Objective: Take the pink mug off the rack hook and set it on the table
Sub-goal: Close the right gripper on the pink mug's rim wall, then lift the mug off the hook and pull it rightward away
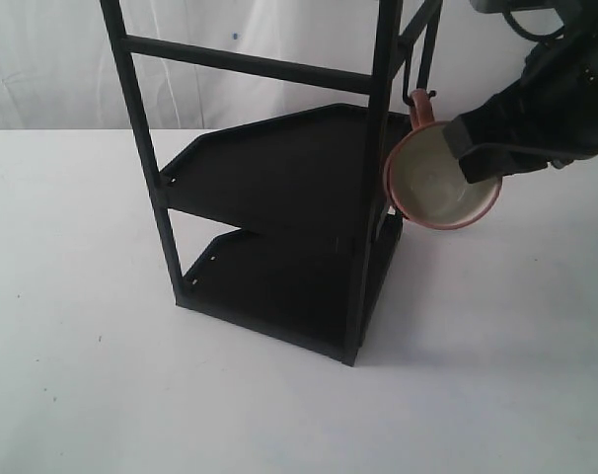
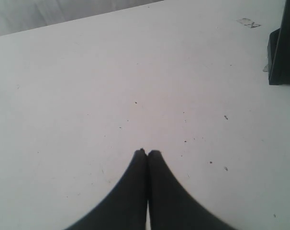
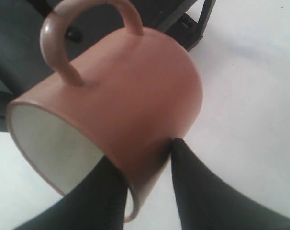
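The pink mug [image 1: 442, 183] hangs tipped on its side at the right side of the black rack [image 1: 279, 168], its cream inside facing the camera. Its loop handle [image 1: 422, 107] is still over the hook [image 1: 413, 84]. My right gripper [image 1: 472, 163] comes in from the right and is closing on the mug's wall. In the right wrist view one finger sits inside the mug [image 3: 130, 91] and the other [image 3: 183, 158] is outside it, with the right gripper [image 3: 142, 153] still closing on the rim. My left gripper [image 2: 147, 152] is shut and empty above the white table [image 2: 111, 72].
The rack's two black shelves and thin posts stand mid-table; a lower corner [image 2: 282, 48] shows in the left wrist view. White table [image 1: 82, 346] spreads in front and to both sides. A pale wall or curtain [image 1: 52, 59] lies behind.
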Controlling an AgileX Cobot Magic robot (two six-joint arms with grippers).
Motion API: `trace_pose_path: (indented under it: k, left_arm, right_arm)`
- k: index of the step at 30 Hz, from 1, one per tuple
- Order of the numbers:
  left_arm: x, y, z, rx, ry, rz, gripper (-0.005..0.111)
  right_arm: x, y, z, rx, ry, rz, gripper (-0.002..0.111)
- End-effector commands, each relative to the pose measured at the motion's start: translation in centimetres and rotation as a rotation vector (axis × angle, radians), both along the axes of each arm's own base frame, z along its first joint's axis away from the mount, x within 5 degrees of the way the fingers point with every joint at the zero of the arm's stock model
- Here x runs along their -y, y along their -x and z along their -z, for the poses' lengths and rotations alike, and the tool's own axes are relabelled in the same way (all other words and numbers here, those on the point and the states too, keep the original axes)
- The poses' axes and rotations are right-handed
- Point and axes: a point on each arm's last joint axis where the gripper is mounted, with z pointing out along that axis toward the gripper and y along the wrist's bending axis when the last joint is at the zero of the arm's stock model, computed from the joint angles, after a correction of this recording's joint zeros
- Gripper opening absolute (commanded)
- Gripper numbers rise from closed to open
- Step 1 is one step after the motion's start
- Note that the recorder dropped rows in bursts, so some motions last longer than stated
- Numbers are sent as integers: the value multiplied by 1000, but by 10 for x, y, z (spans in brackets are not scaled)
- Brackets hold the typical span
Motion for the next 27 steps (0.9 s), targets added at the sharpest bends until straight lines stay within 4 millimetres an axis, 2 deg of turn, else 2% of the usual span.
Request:
trace_pose_path:
  k: [1,5,8,20,27]
  left_arm:
    - [1,0,0,7,6,6,0]
    - [1,0,0,7,6,6,0]
    - [1,0,0,7,6,6,0]
    - [1,0,0,7,6,6,0]
    - [1,0,0,7,6,6,0]
  right_arm:
    - [0,0,-2,-4,-16,14,17]
    - [0,0,-2,-4,-16,14,5]
    - [0,0,-2,-4,-16,14,0]
    - [1,0,-3,8,-7,15,0]
    - [7,12,-15,54,12,16,0]
